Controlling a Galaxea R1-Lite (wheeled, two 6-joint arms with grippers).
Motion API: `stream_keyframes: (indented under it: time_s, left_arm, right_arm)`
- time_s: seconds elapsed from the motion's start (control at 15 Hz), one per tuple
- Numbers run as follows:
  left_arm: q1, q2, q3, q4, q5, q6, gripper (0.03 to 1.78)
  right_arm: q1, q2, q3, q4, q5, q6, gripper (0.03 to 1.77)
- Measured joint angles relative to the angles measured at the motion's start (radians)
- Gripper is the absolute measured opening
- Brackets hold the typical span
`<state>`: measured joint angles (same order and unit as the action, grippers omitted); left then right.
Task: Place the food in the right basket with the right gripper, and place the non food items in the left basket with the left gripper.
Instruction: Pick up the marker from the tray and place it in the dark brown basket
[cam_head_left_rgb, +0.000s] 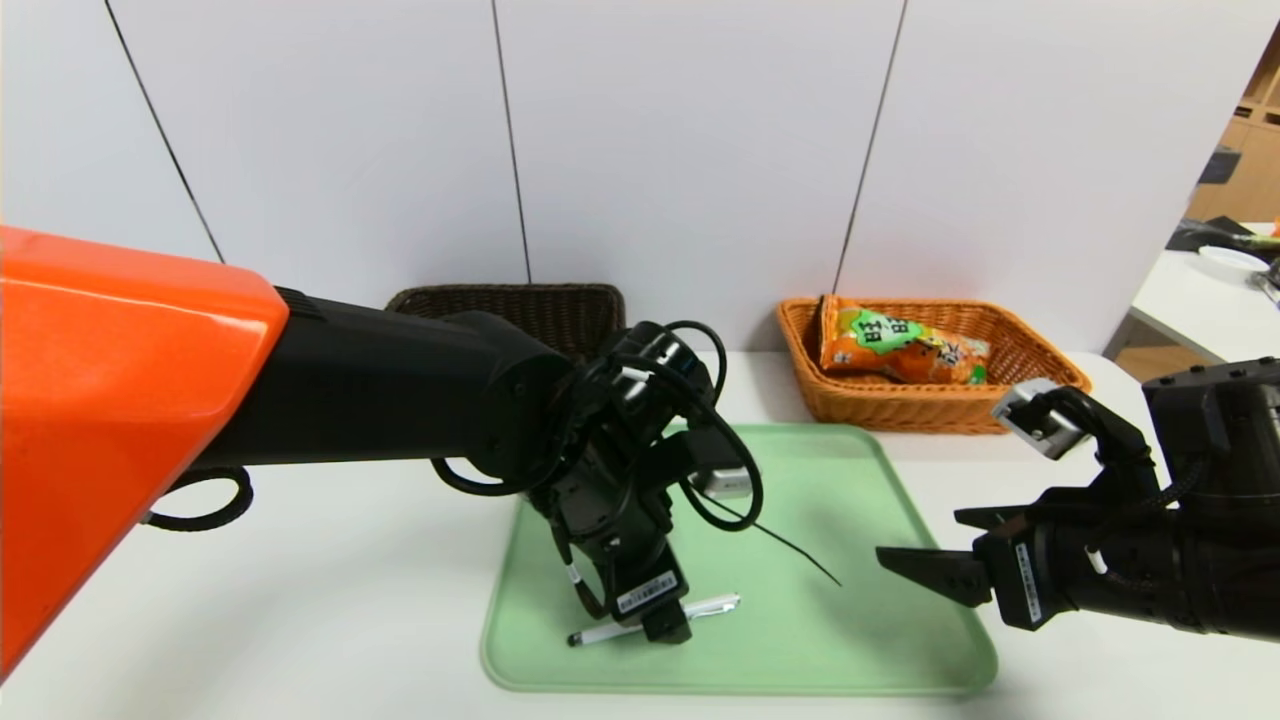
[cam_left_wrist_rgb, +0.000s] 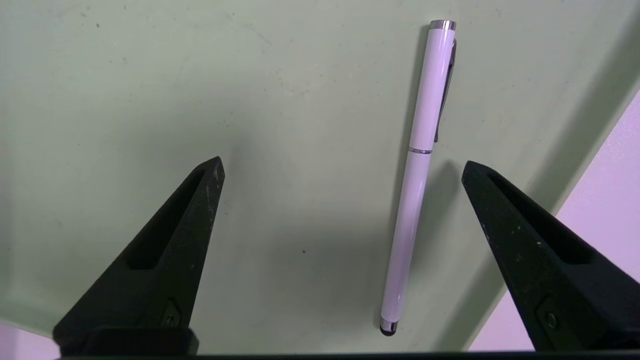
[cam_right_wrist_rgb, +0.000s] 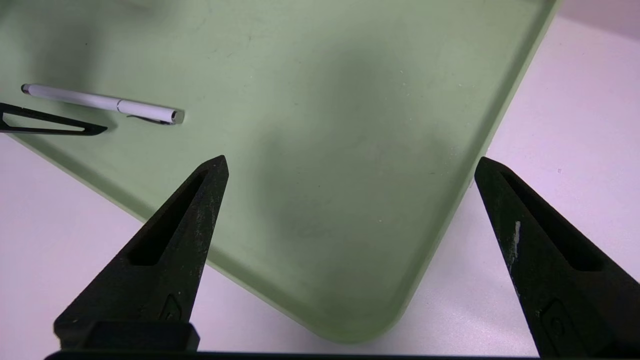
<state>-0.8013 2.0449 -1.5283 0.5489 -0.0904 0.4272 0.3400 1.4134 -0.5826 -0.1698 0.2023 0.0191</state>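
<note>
A white stylus pen (cam_head_left_rgb: 710, 606) lies on the green tray (cam_head_left_rgb: 850, 520) near its front edge. My left gripper (cam_head_left_rgb: 665, 625) points straight down over it, open. In the left wrist view the pen (cam_left_wrist_rgb: 420, 170) lies between the two spread fingers without touching them, closer to one fingertip (cam_left_wrist_rgb: 475, 175). The orange snack bag (cam_head_left_rgb: 900, 350) rests inside the orange-tan right basket (cam_head_left_rgb: 930, 405). My right gripper (cam_head_left_rgb: 918, 537) hovers open and empty over the tray's front right corner (cam_right_wrist_rgb: 350, 300). The dark brown left basket (cam_head_left_rgb: 510, 300) stands behind the left arm, partly hidden.
The tray sits on a white table (cam_head_left_rgb: 300, 580) in front of a white panelled wall. In the right wrist view the pen (cam_right_wrist_rgb: 100, 102) and one left-gripper finger (cam_right_wrist_rgb: 50, 125) show at the upper left. Another table (cam_head_left_rgb: 1200, 300) stands at the far right.
</note>
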Motion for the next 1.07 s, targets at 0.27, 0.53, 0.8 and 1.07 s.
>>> stream_keyframes:
  time_s: [0.27,0.53,0.8,1.07]
  left_arm:
    - [-0.001,-0.004,-0.001,0.028,-0.004,-0.038,1.69]
    - [-0.001,-0.006,-0.002,0.028,-0.005,-0.053,1.69]
    - [-0.002,-0.006,0.000,0.028,-0.004,-0.053,1.69]
    - [-0.004,-0.001,-0.004,0.028,-0.004,-0.053,1.69]
  right_arm:
    - [0.001,-0.006,0.004,-0.001,0.000,0.000,1.70]
    - [0.001,-0.015,0.006,0.000,0.000,0.000,1.70]
    - [0.002,-0.026,0.013,0.001,0.000,0.001,1.70]
    - [0.002,-0.034,0.019,0.001,0.000,0.001,1.70]
